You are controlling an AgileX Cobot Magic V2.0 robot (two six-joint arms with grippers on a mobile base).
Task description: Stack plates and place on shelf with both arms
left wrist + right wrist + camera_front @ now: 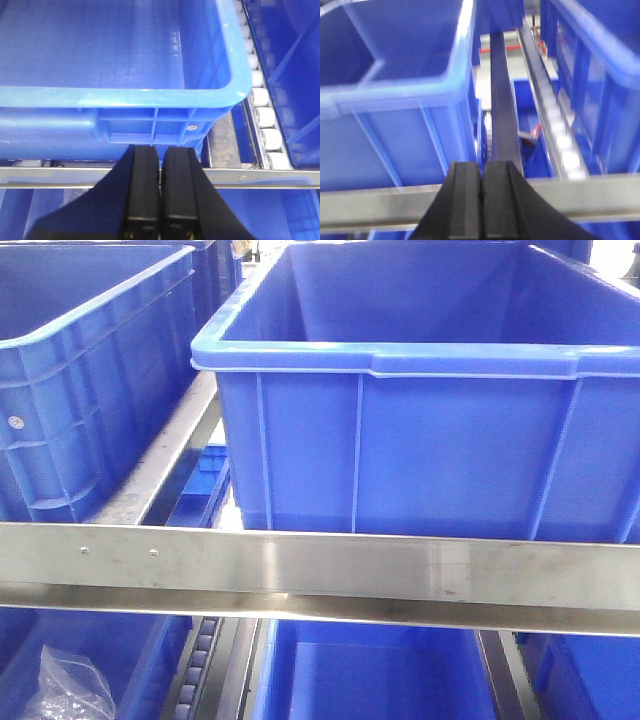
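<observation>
No plates show in any view. My left gripper (160, 150) is shut with nothing between its black fingers; it points at the front wall of a blue crate (125, 100), just above a steel rail (260, 177). My right gripper (482, 165) is shut and empty too, its fingers pressed together in front of a steel shelf rail (380, 205), with a blue crate (395, 100) behind it to the left. Neither arm appears in the front view.
The shelf's steel front beam (320, 575) crosses the front view, with a large blue crate (420, 390) on it and another (80, 370) at left. Lower crates (370, 670) sit beneath; one holds a clear plastic bag (65, 690). White rollers (265, 115) run beside the crate.
</observation>
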